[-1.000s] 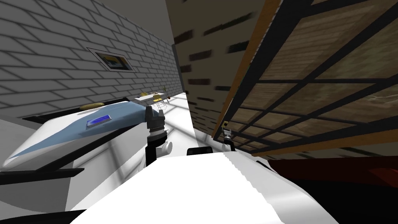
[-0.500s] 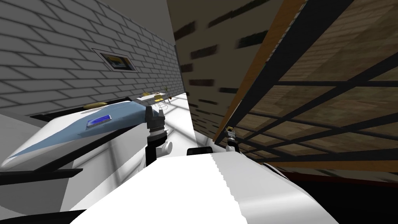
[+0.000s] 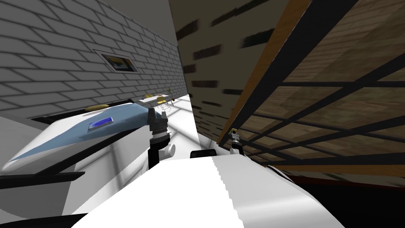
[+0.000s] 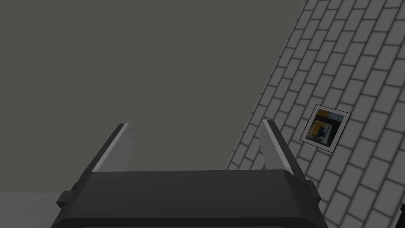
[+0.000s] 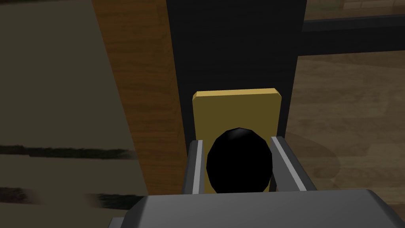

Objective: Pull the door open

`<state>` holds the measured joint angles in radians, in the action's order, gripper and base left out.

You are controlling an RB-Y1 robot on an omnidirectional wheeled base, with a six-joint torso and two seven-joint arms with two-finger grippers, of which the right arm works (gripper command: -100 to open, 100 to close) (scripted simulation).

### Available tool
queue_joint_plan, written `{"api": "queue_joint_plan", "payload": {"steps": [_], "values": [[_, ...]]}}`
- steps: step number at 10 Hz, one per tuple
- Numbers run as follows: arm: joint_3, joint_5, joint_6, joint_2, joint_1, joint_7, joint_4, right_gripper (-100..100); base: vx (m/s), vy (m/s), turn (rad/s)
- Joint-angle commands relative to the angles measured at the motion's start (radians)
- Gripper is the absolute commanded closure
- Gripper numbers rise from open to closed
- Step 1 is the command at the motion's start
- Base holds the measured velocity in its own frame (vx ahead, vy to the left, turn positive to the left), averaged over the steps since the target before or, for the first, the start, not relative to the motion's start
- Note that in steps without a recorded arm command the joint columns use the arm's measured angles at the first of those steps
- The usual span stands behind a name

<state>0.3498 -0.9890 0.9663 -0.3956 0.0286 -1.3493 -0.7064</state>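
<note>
The door (image 3: 316,99) is a dark frame with a black grid over brownish panes, set in an orange wood jamb. Its round black knob (image 5: 239,158) sits on a yellow plate (image 5: 236,109) on the black stile (image 5: 233,43). My right gripper (image 5: 236,141) has a finger against each side of the knob, shut on it. From the head, the right gripper (image 3: 234,135) is small at the door's lower left corner. My left gripper (image 3: 156,113) is raised in front of me and its fingers (image 4: 118,148) stand wide open with nothing between them.
A bed with a blue cover (image 3: 79,130) and a small blue device (image 3: 100,122) lies close on my left, under a grey brick wall (image 3: 47,59). The wood jamb (image 5: 134,79) borders the stile. A table with yellow chairs (image 3: 158,99) stands far down the room.
My head view has shifted, and the door now looms larger on the right. The right gripper has moved slightly right and up to the yellow plate. The left arm has stayed put.
</note>
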Motion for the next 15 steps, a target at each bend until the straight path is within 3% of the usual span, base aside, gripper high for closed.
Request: {"api": "queue_joint_plan", "payload": {"steps": [1,3,11,13,15], "values": [[0.000,0.000,0.001,0.000,0.000,-0.001,-0.001,100,0.000,0.000,0.000],[0.000,0.000,0.001,0.000,0.000,-0.001,-0.001,100,0.000,0.000,0.000],[0.101,0.050,0.006,-0.038,0.023,-0.062,-0.048,100,-0.209,-0.007,0.059],[0.104,0.051,0.002,-0.039,0.027,-0.058,-0.059,100,-0.167,-0.017,0.042],[0.135,0.066,0.013,-0.055,0.038,-0.083,-0.063,100,-0.176,0.003,0.082]]}}
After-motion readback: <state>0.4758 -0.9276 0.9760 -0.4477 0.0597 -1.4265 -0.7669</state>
